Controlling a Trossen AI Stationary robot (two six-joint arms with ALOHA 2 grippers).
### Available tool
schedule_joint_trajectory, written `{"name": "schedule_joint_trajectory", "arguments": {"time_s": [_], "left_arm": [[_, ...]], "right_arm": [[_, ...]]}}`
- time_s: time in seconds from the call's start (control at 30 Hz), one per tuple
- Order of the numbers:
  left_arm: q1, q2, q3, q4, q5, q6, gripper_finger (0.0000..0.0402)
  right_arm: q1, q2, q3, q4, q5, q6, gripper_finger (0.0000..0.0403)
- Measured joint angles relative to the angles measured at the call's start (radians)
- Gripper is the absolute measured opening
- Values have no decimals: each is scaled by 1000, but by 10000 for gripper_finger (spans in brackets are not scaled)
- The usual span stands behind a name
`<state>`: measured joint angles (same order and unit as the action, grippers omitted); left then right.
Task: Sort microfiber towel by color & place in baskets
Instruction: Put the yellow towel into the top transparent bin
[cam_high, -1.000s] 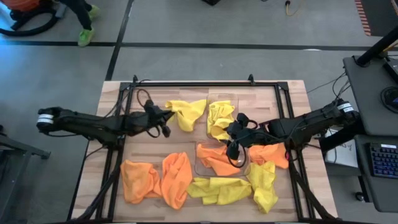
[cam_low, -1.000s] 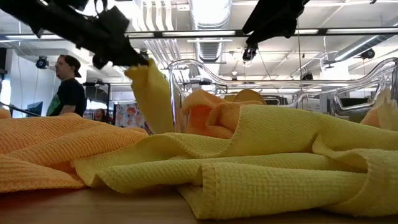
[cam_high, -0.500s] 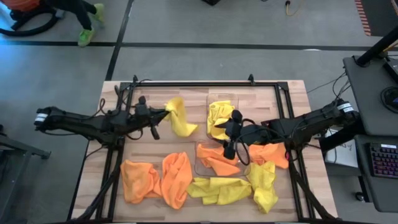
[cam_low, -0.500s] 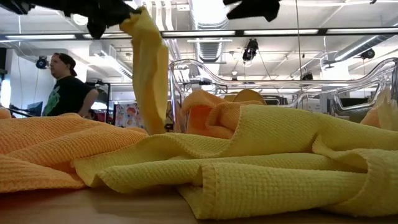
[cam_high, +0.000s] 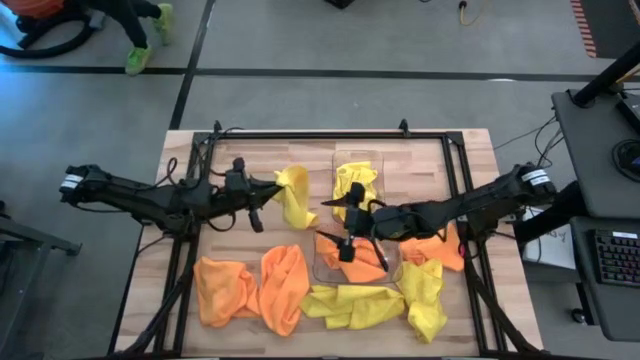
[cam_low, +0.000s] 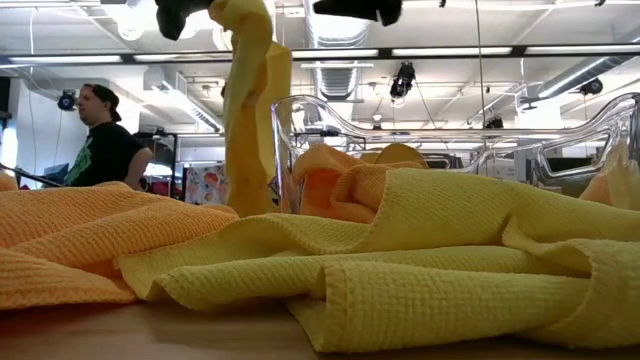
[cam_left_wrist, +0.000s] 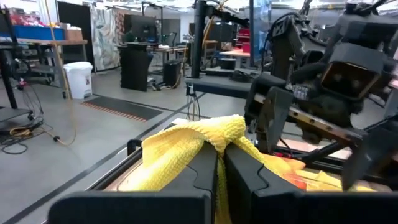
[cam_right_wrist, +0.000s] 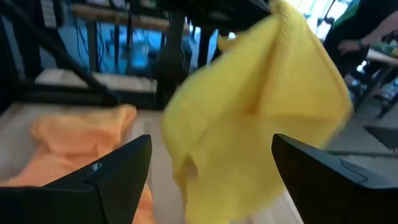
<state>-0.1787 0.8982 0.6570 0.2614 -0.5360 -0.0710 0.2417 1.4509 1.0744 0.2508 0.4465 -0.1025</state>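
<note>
My left gripper (cam_high: 272, 188) is shut on a yellow microfiber towel (cam_high: 295, 195) that hangs from it above the table's middle (cam_low: 250, 110). My right gripper (cam_high: 340, 225) stands open and level just right of that towel, its fingers (cam_right_wrist: 118, 174) spread on either side of it without touching. One clear basket (cam_high: 340, 160) at the far middle holds a yellow towel (cam_high: 355, 185). The other basket (cam_high: 318, 268), nearer, holds an orange towel (cam_high: 360, 262). My left gripper pinches a bunched fold at the yellow towel's upper end (cam_left_wrist: 219, 134) between its two shut fingers (cam_left_wrist: 202, 171). The fingers come level from the table's left. The towel hangs slack below them; its lower end is hidden behind the near yellow towel in the low view.
Two orange towels (cam_high: 225, 290) (cam_high: 285, 285) lie at the near left, yellow ones (cam_high: 355, 305) (cam_high: 425, 300) along the near edge, and another orange one (cam_high: 440, 245) at the right. A black frame (cam_high: 300, 133) rims the table. A person (cam_low: 110, 140) stands beyond it.
My left gripper has risen and drifted toward the table's right with the yellow towel, which was spread on the table and now hangs bunched below it. My right gripper has tipped up from pointing down to level and moved toward the table's left, toward the hanging towel.
</note>
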Motion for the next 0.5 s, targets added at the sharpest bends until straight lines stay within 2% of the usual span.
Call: {"name": "schedule_joint_trajectory", "arguments": {"time_s": [0.2,0.5], "left_arm": [[0,74,56,-23,-84,-1,0],[-19,142,131,-76,-108,15,0]], "right_arm": [[0,109,1,253,5,5,329],[-12,210,11,277,189,48,322]]}}
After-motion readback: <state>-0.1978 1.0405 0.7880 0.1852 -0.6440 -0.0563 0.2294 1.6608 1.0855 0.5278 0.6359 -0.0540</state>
